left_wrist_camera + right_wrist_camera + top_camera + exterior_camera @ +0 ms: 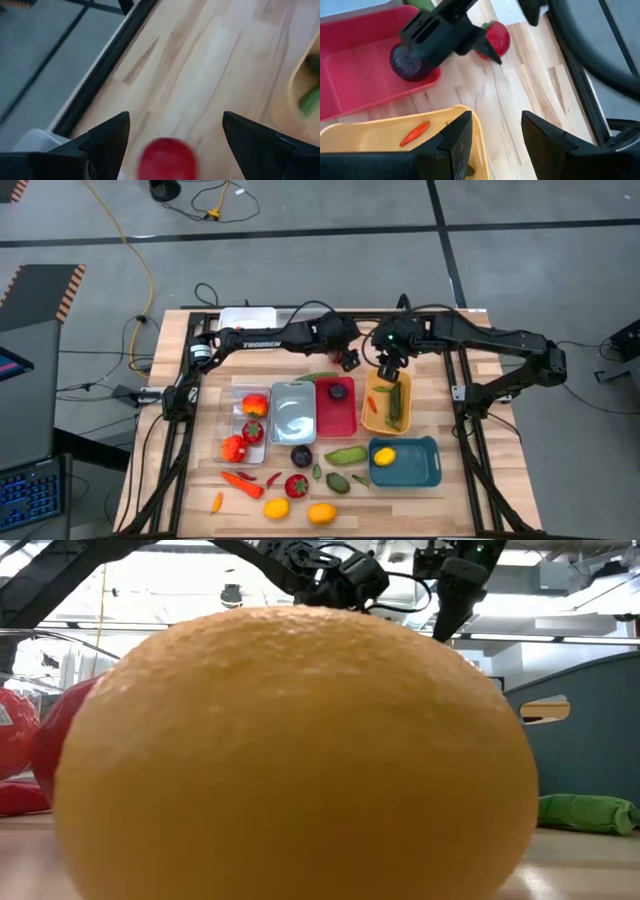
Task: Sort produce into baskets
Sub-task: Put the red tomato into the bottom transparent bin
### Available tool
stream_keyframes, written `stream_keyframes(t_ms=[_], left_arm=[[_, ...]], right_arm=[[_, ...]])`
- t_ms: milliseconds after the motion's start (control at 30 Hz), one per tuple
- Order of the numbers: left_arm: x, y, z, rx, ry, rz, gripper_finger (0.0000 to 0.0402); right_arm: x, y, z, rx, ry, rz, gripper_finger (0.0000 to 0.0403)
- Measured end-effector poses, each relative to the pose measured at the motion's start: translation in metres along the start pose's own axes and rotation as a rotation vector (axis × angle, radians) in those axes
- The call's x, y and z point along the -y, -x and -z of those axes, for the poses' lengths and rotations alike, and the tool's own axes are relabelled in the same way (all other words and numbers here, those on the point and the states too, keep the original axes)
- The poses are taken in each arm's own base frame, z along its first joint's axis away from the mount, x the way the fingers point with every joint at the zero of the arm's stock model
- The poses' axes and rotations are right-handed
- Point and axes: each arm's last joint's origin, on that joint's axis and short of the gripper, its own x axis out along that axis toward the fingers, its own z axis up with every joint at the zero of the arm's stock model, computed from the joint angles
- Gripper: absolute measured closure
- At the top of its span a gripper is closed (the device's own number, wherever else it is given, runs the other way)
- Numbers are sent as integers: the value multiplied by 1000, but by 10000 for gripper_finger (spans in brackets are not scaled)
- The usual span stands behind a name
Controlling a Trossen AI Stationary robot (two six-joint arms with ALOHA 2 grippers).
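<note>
While low view blocked, red tomato (pixel 496 39) beside left end effector (pixel 492 52)

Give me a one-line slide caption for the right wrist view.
Right hand open above the yellow basket holding a small orange chili; left hand beside a red tomato near the red basket.

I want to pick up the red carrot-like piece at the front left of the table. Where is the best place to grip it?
Probably at the middle of the red carrot-like piece, coming straight down, with the fingers closing across its narrow width. It lies flat, long and slanted, apart from neighbours.
</note>
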Motion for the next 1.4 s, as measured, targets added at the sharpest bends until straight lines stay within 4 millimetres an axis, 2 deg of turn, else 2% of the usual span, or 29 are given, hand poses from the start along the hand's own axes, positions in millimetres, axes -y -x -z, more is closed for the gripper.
stream_keyframes(t_ms=[167,433,700,967,1400], left_arm=[[-9,-2,4,-40,-136,-6,95],[-22,-11,19,-153,-170,102,95],[-29,-16,20,-135,-274,147,95],[-26,-49,35,-153,-378,131,95],[-25,-44,21,-43,-466,89,95]], right_arm=[[0,0,0,-1,0,-3,204],[0,0,0,0,0,-2,204],[0,0,0,2,-1,-2,204],[0,0,-1,7,-2,-2,204],[0,0,-1,6,-2,-1,204]])
